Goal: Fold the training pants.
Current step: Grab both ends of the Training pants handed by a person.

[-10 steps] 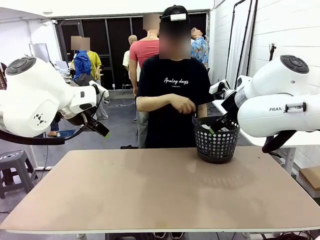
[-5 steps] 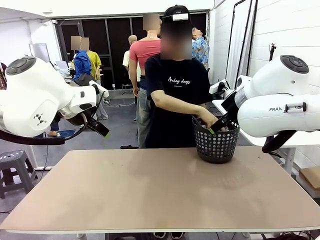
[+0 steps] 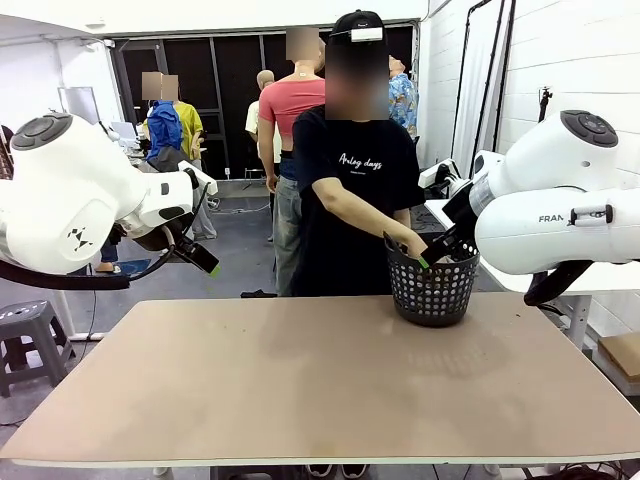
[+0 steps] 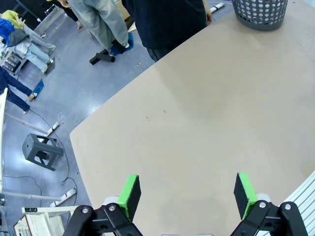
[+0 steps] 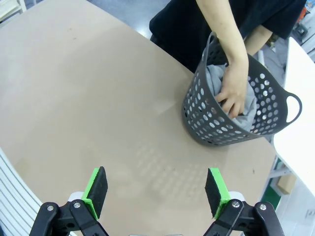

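Grey training pants bunched inside black basket at far right of table, under person's hand. Not yet laid out; all folding outstanding. Left gripper and right gripper raised over table, fingers spread wide, empty. Versus one second earlier: hand lowered from above rim into basket; arms unmoved.

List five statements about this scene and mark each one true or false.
1. The pants lie in the basket. True.
2. The person's hand is inside the basket, on the pants. True.
3. The right gripper holds the pants. False: it is open and empty, above the table.
4. The basket stands on the floor. False: it stands on the table, by the person.
5. The left gripper is open. True.
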Available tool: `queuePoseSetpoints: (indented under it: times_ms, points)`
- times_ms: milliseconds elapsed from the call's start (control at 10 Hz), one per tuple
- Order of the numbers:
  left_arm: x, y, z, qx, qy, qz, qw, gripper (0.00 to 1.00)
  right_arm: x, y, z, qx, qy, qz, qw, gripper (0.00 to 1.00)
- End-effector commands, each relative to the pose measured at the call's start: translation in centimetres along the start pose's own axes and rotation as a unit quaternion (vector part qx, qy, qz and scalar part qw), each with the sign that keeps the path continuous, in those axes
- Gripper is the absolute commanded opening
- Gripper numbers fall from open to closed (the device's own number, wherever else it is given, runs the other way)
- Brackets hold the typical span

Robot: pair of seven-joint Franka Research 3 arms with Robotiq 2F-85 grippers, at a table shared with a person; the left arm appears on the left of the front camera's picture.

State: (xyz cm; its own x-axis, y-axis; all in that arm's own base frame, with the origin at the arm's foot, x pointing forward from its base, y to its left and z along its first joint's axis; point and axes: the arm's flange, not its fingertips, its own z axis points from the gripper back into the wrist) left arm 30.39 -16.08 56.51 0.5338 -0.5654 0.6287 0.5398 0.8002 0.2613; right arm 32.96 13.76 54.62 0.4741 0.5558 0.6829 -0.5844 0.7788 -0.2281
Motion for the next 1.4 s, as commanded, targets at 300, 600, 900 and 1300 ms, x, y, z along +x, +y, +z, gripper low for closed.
queuePoseSetpoints:
  times_ms: [300, 600, 900, 1300]
  points:
    - [0.03, 0.02, 0.09, 0.001, -0.001, -0.002, 1.0, 1.0, 0.01, 0.03, -0.02, 0.0, 0.0, 0.001, 1.0, 1.0]
    - [0.03, 0.02, 0.09, 0.001, -0.001, -0.002, 1.0, 1.0, 0.01, 0.03, -0.02, 0.0, 0.0, 0.001, 1.0, 1.0]
    - [0.03, 0.02, 0.09, 0.001, -0.001, -0.002, 1.0, 1.0, 0.01, 0.03, -0.02, 0.0, 0.0, 0.001, 1.0, 1.0]
    - [0.03, 0.02, 0.09, 0.001, -0.001, -0.002, 1.0, 1.0, 0.01, 0.03, -0.02, 0.0, 0.0, 0.001, 1.0, 1.0]
